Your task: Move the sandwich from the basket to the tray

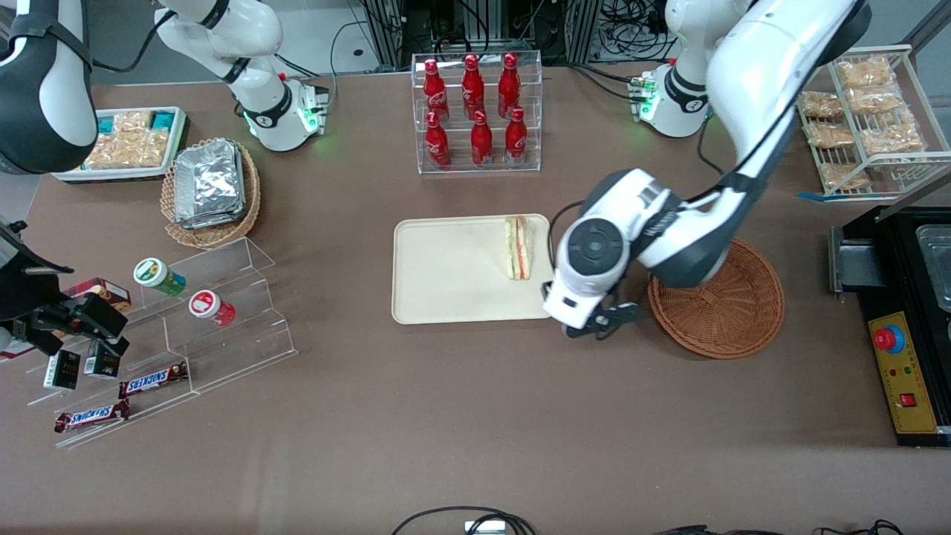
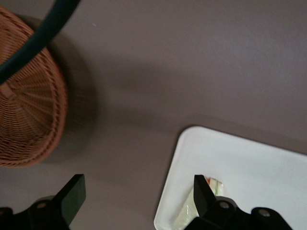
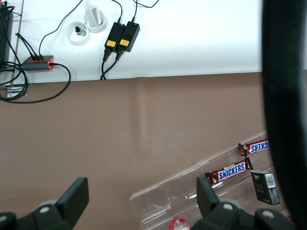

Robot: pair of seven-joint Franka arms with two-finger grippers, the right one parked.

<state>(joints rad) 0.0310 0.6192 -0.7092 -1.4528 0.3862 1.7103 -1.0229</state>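
Cream-beige tray (image 1: 453, 271) already has the sandwich (image 1: 517, 247) sitting on it, up on edge near the rim closest to the wicker basket (image 1: 732, 316), which looks empty as far as I can see. Left arm's gripper (image 1: 598, 319) hangs over the bare table between tray and basket with its fingers (image 2: 74, 194) spread wide, nothing in them. So I'd say the drop is basically done, and the smart thing now is to lift straight up and clear without swinging across the tray corner and knocking the sandwich over.
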